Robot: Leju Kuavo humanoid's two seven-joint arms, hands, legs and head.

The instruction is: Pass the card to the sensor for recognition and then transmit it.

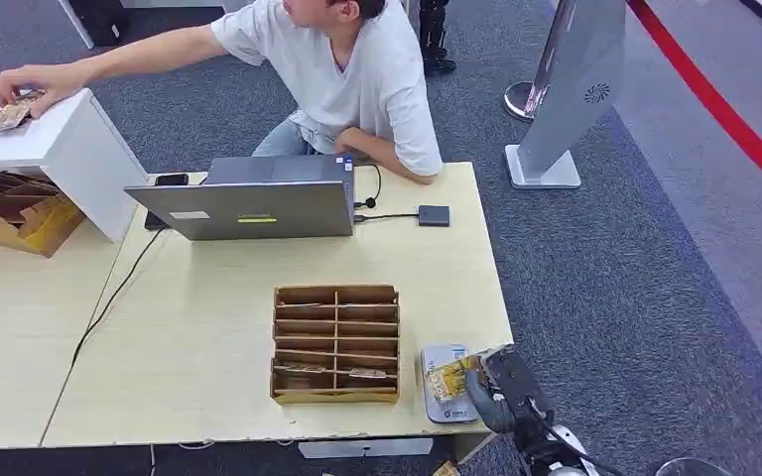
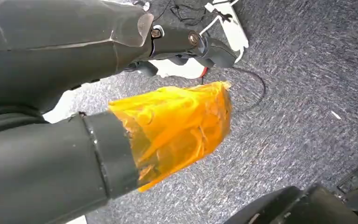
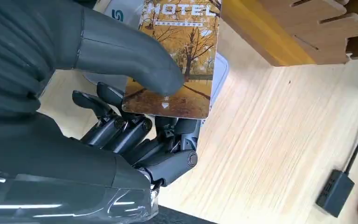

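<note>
Right hand (image 3: pixel 121 116) sits closest to the lens in the right wrist view, its thick thumb pressed on the face of the card (image 3: pixel 179 60) and its dark fingers curled under it, so the card is pinched between them. Printed on the card are autumn trees and the word HOTEL. From the head view, that hand (image 1: pixel 491 382) is at about five o'clock on the pale wooden surface (image 1: pixel 208 297), holding the card (image 1: pixel 449 377) over a small light-coloured sensor pad (image 1: pixel 439 392) that lies flat near the surface's front right corner. Just beside the pad, toward nine o'clock, stands a brown wooden rack (image 1: pixel 336 343) of slots, a few of them holding cards. Farther out, at twelve o'clock, an open grey laptop (image 1: pixel 258 203) faces away, with a black cable running to a small dark box (image 1: pixel 434 215) at its right. A person (image 1: pixel 347 69) in a white shirt sits behind the laptop, one arm stretched to ten o'clock over a white box (image 1: pixel 60 149) with cards under the palm. Left hand (image 2: pixel 172 126) hangs over grey carpet, its thumb tip wrapped in orange film; I cannot tell how its fingers lie.
</note>
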